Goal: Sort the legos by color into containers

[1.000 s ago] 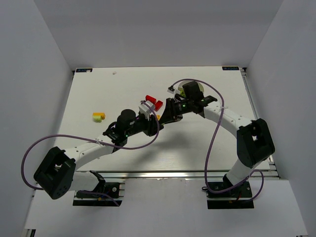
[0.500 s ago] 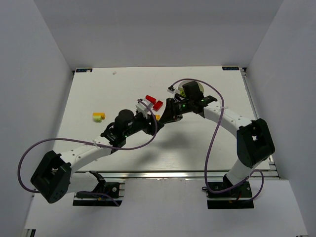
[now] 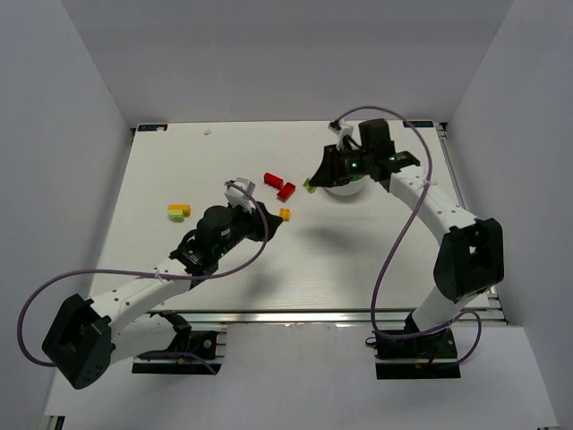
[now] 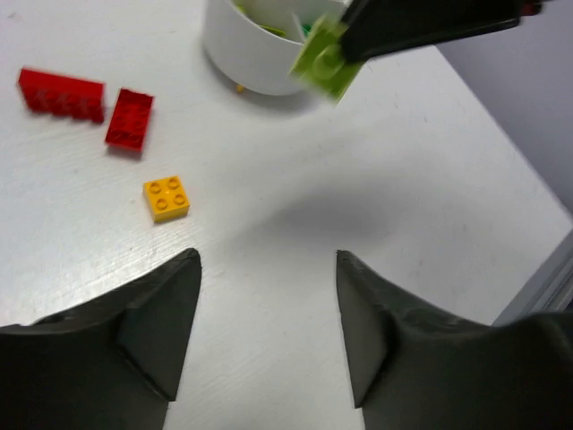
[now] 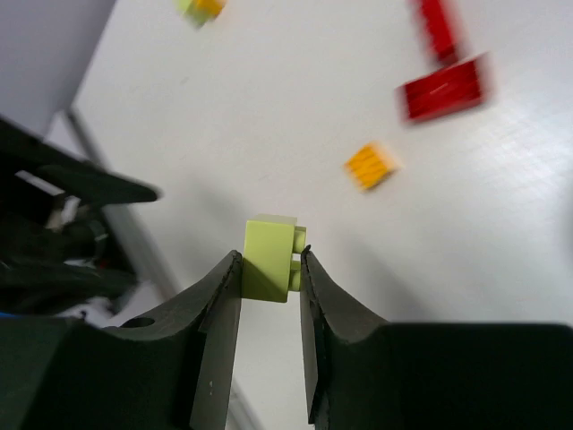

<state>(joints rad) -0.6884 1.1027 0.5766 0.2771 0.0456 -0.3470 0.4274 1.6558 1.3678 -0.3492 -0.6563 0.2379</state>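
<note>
At nine o'clock of the white dish (image 3: 344,189), seen from above: your right hand (image 5: 269,254) is clenched on a lime-green brick (image 5: 267,270), held off the tabletop (image 3: 358,260).
Your left hand (image 4: 267,262) is released and empty, fingers spread above bare tabletop. An orange brick (image 4: 166,198) lies at its three o'clock, with two red bricks (image 4: 129,118) beyond it, close together but apart. Green pieces show inside the dish. A yellow-and-green pair (image 3: 179,211) lies well apart, toward the tabletop's nine o'clock.
</note>
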